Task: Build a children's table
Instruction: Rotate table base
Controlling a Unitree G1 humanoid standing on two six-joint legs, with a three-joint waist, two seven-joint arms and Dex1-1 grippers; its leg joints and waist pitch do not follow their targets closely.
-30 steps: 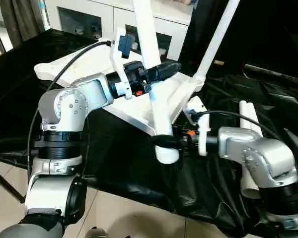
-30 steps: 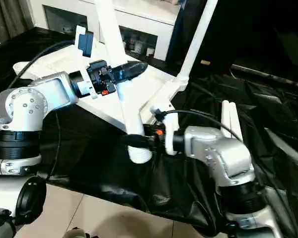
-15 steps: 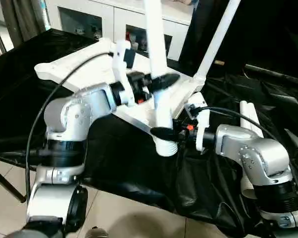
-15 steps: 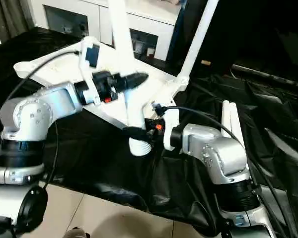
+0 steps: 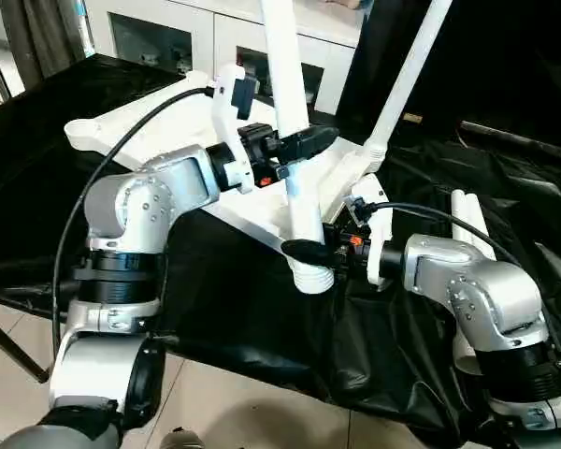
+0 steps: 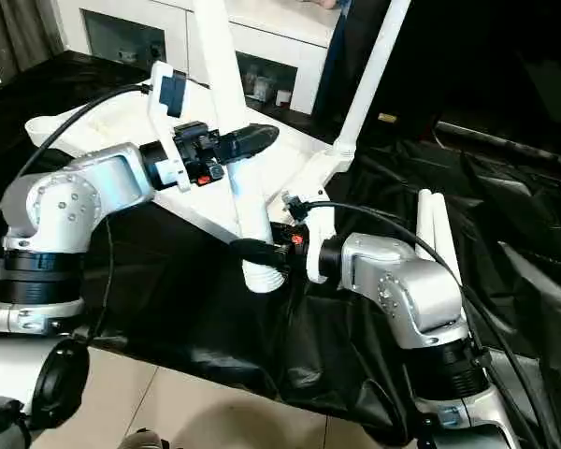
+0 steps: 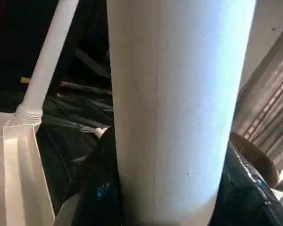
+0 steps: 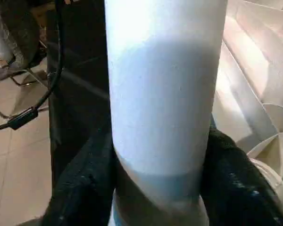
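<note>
left gripper (image 5: 294,145) and right gripper (image 5: 309,251) both clamp the upright leg (image 5: 294,140) over the inverted tabletop (image 5: 159,131).

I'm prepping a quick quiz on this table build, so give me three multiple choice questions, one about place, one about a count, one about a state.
1. Where does the right gripper hold the leg?
A. near its ribbed lower end
B. at its top
C. nowhere

2. How many legs already stand in the tabletop?
A. none
B. one
C. three

3. How does the tabletop lie?
A. right way up
B. on its edge
C. underside up

Answers: 1 A, its fingers clamp just above the ribs; 2 B, a single fitted leg rises from a corner socket; 3 C, socket and ribs face upward.
</note>
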